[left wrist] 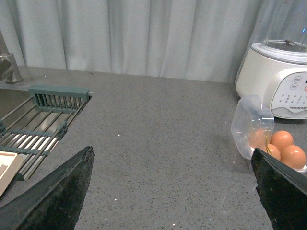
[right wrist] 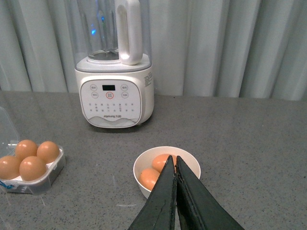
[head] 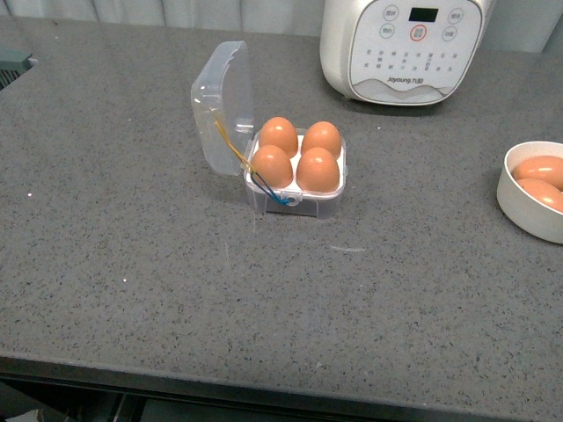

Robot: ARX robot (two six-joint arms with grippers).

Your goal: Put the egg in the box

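A grey speckled worktop (head: 132, 264) seen from the front. Just toward 12 o'clock of centre stands the clear box (head: 310, 207), its lid (head: 224, 105) open and upright on the 9 o'clock side. The four brown eggs (head: 317, 169) fill every slot, so the task's egg is likely already among them. At 3 o'clock a white bowl (head: 519, 207) holds two more eggs (head: 538, 169). A blender (head: 405, 48) sits at 1 o'clock. The left gripper (left wrist: 171, 152) is spread wide and empty. The right gripper (right wrist: 175, 160) is pinched closed on nothing, short of the bowl. An egg is probably light, rigid, smooth and brittle. It is best cradled gently across its widest middle.
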